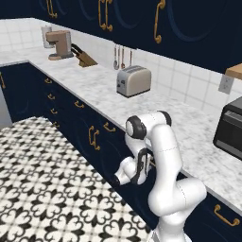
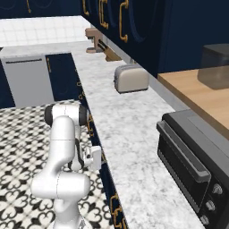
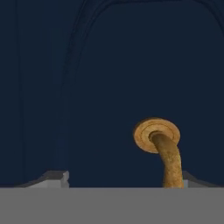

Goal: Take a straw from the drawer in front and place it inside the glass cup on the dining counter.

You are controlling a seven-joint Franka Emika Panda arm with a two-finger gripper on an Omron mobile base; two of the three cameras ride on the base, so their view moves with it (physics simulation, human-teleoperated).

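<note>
The drawer (image 3: 109, 87) shows as a flat navy-blue front close before the hand, and it looks shut. Its curved brass handle (image 3: 168, 153) springs from a round brass mount and bends down between my fingertips, close to the right one. My gripper (image 3: 122, 180) is open, with its jaws wide apart on either side of the handle. From the base, the gripper (image 1: 147, 161) (image 2: 101, 157) is pressed up to the cabinet fronts under the marble worktop. The straw is hidden. The glass cup and the dining counter are in view at the right.
On the marble worktop (image 1: 165, 111) stand a toaster (image 1: 133, 80), a coffee machine (image 1: 59, 44), a knife block (image 1: 84, 56) and a black oven (image 2: 192, 165). Navy wall cabinets hang above. The patterned floor (image 1: 42, 179) spreads out behind the arm.
</note>
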